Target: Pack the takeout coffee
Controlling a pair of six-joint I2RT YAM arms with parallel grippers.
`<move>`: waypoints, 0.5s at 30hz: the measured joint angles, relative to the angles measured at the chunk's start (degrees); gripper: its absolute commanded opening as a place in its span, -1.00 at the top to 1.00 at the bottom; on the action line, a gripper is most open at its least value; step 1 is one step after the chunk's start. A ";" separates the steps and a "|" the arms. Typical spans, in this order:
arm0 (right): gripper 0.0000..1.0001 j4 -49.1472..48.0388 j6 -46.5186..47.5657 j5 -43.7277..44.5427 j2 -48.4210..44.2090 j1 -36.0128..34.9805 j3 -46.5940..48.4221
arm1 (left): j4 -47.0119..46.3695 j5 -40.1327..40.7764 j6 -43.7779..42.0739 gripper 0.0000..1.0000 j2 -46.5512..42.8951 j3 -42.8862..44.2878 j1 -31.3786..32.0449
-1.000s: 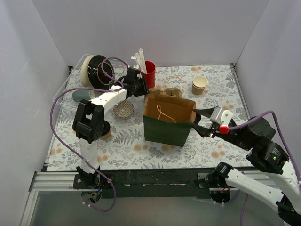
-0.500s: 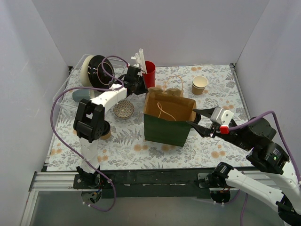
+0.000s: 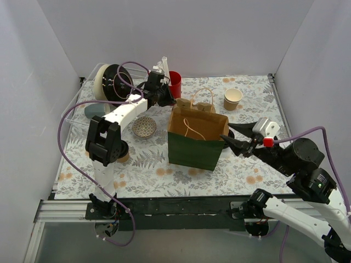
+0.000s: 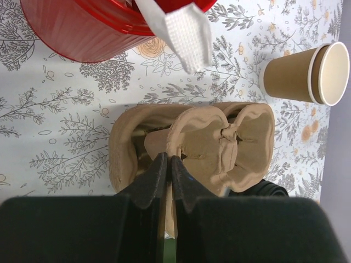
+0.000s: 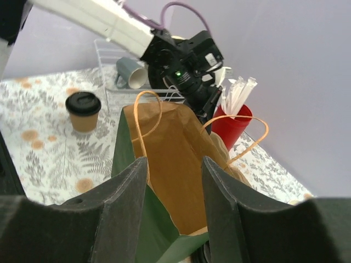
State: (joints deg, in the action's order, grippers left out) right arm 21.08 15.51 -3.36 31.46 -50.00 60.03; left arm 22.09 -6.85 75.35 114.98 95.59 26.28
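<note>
Behind paper bag (image 3: 193, 154), left tool (image 4: 166, 162) now clamped on cup carrier (image 4: 219, 143).

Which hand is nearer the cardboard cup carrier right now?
Left. The left hand is shut on the cup carrier, which sits just beyond the paper bag. The right hand sits open at the bag's right-hand rim, with the bag between it and the carrier.

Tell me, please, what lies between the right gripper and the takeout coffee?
The green paper bag stands between the right gripper and the takeout coffee, seen in the right wrist view.
</note>
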 measured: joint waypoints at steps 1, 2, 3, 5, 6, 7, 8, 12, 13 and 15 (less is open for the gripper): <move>-0.03 -0.87 -1.42 1.40 -0.33 0.00 -0.46 | 0.22 -0.07 0.44 1.00 -0.07 0.17 0.00; -0.03 -1.86 -2.82 2.75 -0.79 0.00 -1.03 | 0.26 -0.17 0.81 1.00 -0.20 0.33 0.00; -0.03 -2.54 -4.28 4.13 -1.25 0.00 -1.60 | 0.26 -0.31 1.22 1.00 -0.33 0.52 0.00; -0.03 -3.43 -6.93 6.62 -1.92 0.00 -2.29 | 0.15 -0.76 1.95 1.00 -0.79 0.79 0.00; -0.03 -3.80 -8.26 7.89 -2.10 0.00 -2.45 | 0.07 -0.96 2.34 1.00 -1.16 0.79 0.04; -0.03 -4.09 -9.53 9.03 -2.16 0.00 -2.47 | 0.07 -1.14 2.73 1.00 -1.64 0.79 0.07; -0.03 -4.39 -10.47 10.14 -2.19 0.00 -2.47 | 0.00 -1.27 3.15 1.00 -2.21 0.79 0.09; -0.03 -4.57 -14.01 14.14 -2.16 0.00 -2.43 | -0.76 -1.33 4.52 1.00 -4.81 0.79 0.09; -0.03 -4.55 -14.62 14.97 -2.16 0.00 -2.38 | -1.22 -1.31 4.87 1.00 -5.44 0.79 0.09; -0.03 -4.59 -15.65 16.28 -2.19 0.00 -2.32 | -1.99 -1.09 5.51 1.00 -6.91 0.79 0.09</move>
State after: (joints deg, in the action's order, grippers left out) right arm 16.49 -0.14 12.93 29.28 -50.00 57.71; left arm 20.10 -7.94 80.86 108.07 96.38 26.37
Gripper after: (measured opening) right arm 0.515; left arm 0.032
